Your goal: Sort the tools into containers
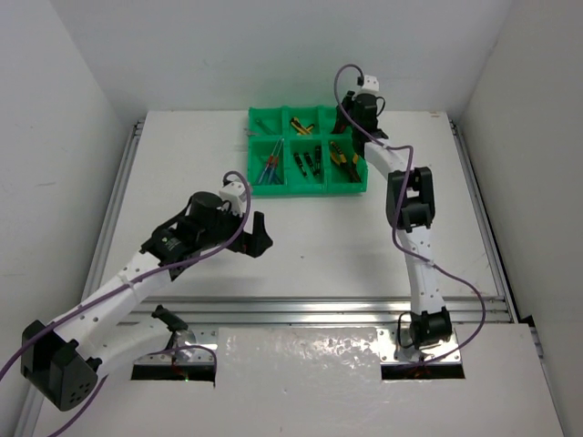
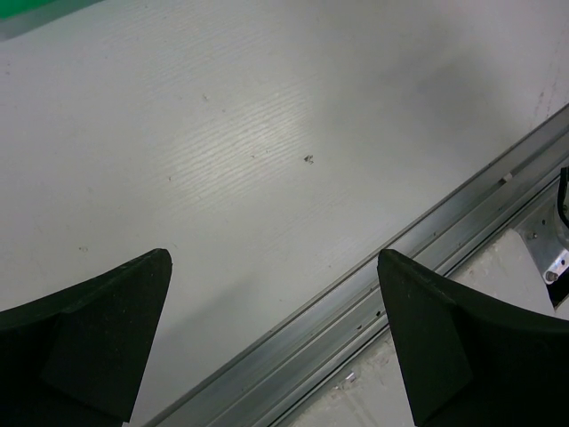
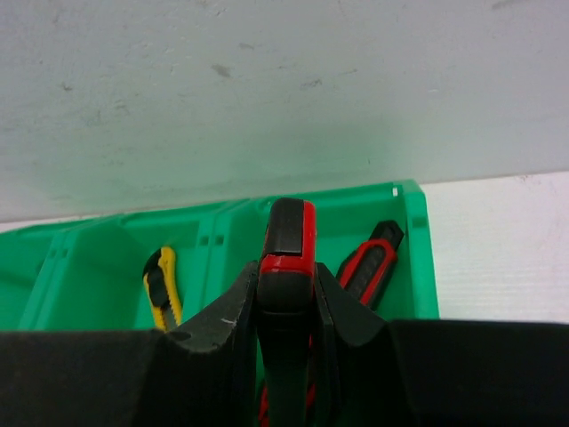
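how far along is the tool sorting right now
Nearly done, it seems. Done: the green tray holds screwdrivers, pliers and a yellow box cutter in separate compartments. In hand: the right gripper is shut on a red-black utility knife above the tray's corner compartment, where a second knife lies. Left: releasing that knife. No loose tool shows on the table, and the left gripper hangs open and empty.

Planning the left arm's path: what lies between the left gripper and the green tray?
Only bare table, per the top view, between left gripper and green tray.
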